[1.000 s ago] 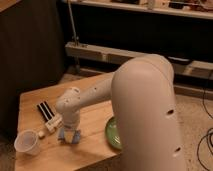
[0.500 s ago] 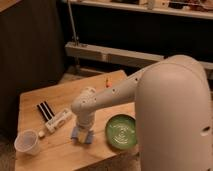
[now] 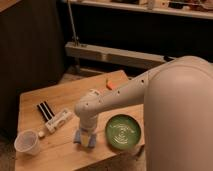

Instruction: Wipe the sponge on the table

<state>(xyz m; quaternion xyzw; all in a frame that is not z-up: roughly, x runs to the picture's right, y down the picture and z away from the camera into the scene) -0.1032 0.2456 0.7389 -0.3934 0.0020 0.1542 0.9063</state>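
The yellowish sponge, between my gripper's pale-blue fingers [image 3: 83, 139], is held above the light-brown wooden table [image 3: 65, 97] near the front edge. My gripper [image 3: 85, 136] points straight down from the white wrist and is shut on the sponge, holding it above the wood. The arm reaches in from the right, and its large white body fills the right side of the camera view, hiding the table's right end.
A green plate [image 3: 122, 131] lies just right of the sponge. A white box [image 3: 57, 120] and a black striped item [image 3: 45, 110] sit to its left, a clear plastic cup [image 3: 27, 142] at the front left. A small orange thing [image 3: 110, 85] lies farther back. Behind stands a grey metal shelf [image 3: 115, 53].
The gripper has carried the sponge to the right above the table, toward the green plate. The arm's body has swung right, uncovering the plate.
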